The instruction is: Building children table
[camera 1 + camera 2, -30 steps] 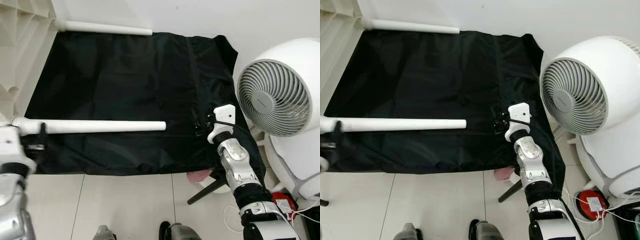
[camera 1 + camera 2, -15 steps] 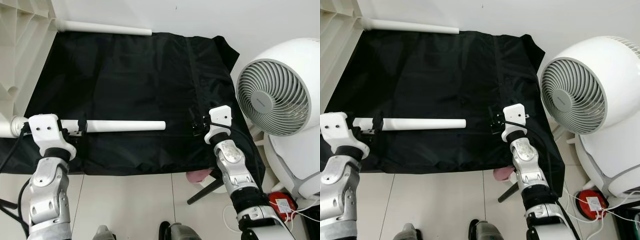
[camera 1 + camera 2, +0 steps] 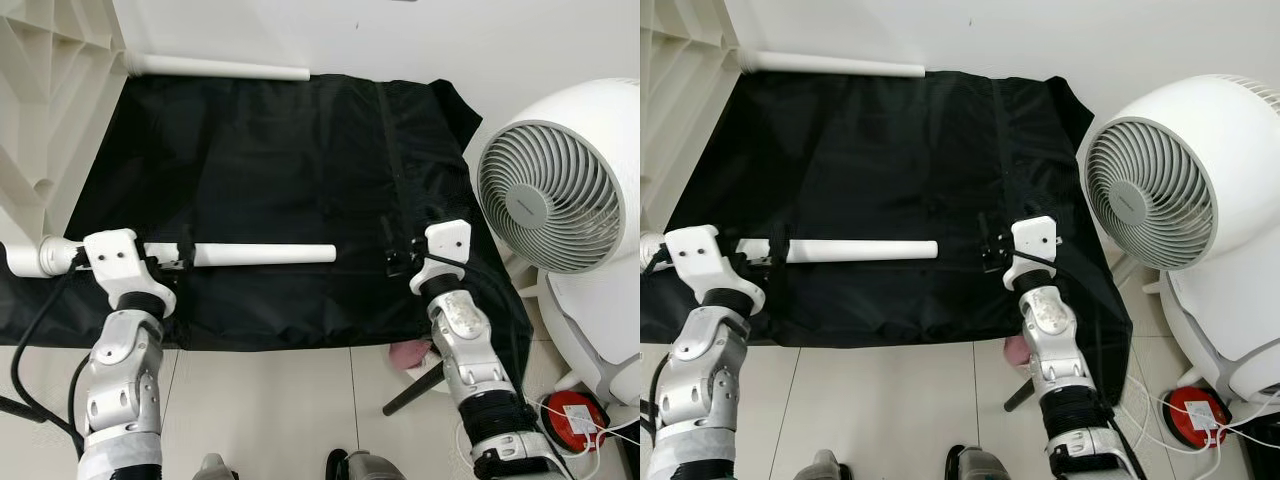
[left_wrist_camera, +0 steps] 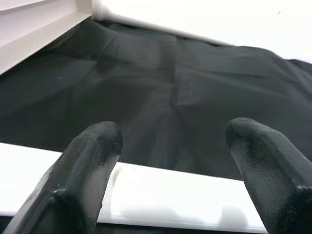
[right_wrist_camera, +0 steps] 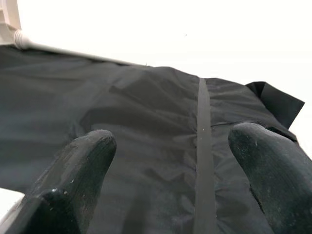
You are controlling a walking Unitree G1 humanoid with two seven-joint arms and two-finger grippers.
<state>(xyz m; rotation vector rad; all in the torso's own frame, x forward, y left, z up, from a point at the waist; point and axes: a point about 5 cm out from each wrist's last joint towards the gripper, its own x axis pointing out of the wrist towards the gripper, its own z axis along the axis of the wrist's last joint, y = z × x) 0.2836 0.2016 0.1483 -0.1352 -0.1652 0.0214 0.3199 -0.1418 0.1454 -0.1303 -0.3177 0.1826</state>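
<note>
Left eye view: a long white cylindrical table leg point(image 3: 262, 254) lies across the lower middle of the frame on a wrinkled black fabric sheet point(image 3: 270, 170). The left gripper point(image 3: 183, 256) is over it near its left end, fingers apart along its length. The right gripper point(image 3: 395, 258) hovers at centre right, off the leg's free end. A second white tube point(image 3: 215, 67) lies along the top edge, and a round white fan point(image 3: 560, 185) stands at right.

Right eye view: the same layout; the ribbed white plastic panel point(image 3: 675, 60) is cut off at upper left, so its shape is unclear.

Left wrist view: both black fingers point(image 4: 87, 170) are spread wide with the leg crossing behind them, not yet clamped.

Right wrist view: fingers point(image 5: 78, 175) wide apart over bare cloth, holding nothing.

The leg looks stiff, light and smooth, likely slippery; gripping nearer mid-length would balance it better.
</note>
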